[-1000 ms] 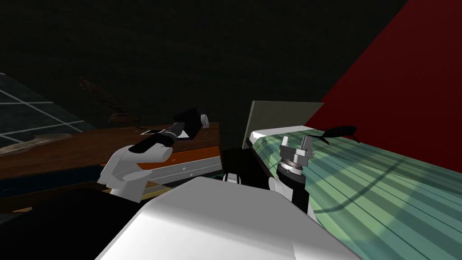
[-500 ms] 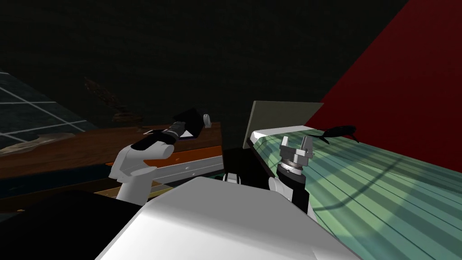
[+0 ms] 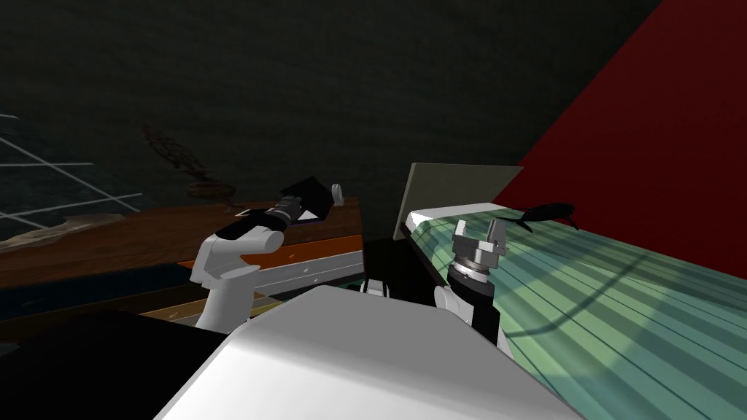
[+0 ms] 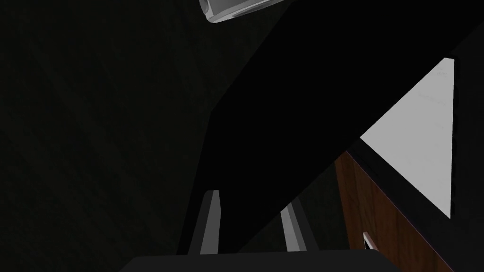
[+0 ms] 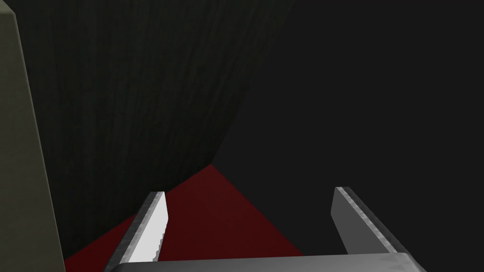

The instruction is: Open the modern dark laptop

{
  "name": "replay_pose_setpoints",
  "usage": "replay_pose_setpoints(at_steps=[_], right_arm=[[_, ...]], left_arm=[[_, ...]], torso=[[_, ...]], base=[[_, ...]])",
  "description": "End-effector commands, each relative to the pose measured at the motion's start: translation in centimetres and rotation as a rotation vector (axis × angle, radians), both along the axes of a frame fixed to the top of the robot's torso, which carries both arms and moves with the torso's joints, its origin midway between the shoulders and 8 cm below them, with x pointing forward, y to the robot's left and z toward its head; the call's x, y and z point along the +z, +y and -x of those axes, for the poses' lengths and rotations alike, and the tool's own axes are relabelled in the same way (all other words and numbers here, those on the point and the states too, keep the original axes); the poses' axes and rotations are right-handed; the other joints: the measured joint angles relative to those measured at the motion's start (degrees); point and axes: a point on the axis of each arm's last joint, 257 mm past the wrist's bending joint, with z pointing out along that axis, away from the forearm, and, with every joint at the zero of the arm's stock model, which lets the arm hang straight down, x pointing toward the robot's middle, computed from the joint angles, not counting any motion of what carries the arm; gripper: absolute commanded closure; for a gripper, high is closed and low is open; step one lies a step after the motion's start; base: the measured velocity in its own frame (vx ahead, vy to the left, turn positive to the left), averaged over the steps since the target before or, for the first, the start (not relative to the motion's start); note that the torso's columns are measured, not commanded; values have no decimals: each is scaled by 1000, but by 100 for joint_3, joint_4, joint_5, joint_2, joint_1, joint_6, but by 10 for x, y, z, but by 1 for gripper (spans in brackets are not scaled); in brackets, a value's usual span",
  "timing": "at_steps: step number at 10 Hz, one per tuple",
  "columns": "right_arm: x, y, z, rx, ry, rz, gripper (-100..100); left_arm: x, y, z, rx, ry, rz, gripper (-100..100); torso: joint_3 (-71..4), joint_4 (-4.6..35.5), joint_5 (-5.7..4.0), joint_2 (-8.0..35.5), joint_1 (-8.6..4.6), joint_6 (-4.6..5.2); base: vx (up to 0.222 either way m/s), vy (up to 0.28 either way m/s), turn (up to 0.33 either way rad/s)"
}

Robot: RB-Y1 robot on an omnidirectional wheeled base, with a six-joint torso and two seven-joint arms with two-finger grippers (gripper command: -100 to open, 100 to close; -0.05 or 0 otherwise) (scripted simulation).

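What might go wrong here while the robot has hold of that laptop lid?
The left gripper pinches the black laptop lid only by its thin edge, so the lid may slip free. A small pale round object sits close beyond the lid on the wooden desk; swinging the lid back might knock it over.

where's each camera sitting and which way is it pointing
head view: on the head, facing down-forward at wooden desk, laptop lid, striped bed; left gripper, right gripper show.
left wrist view: on the left hand, along the left gripper shut on the lid; desk beyond.
right wrist view: on the right hand, along the open right gripper toward red wall.
shared: head and left wrist views show lid, desk.
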Motion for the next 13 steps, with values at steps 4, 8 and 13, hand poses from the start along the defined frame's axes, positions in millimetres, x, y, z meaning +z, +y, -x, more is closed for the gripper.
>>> replay_pose_setpoints(at_steps=[4,8,13], right_arm=[[0,0,0,0,0,0,0],[0,0,0,0,0,0,0],[0,0,0,0,0,0,0]], left_arm=[[-17,2,-19,-19,-89,232,100],[-29,2,-30,-29,-129,357,100],[-25,-1,-23,-41,-160,457,-100]], torso=[[11,1,8,13,10,-3],[5,2,6,6,15,-2],[-10,-11,7,-18,6,1]], base=[[-42,43,32],[-34,36,30],[14,22,22]])
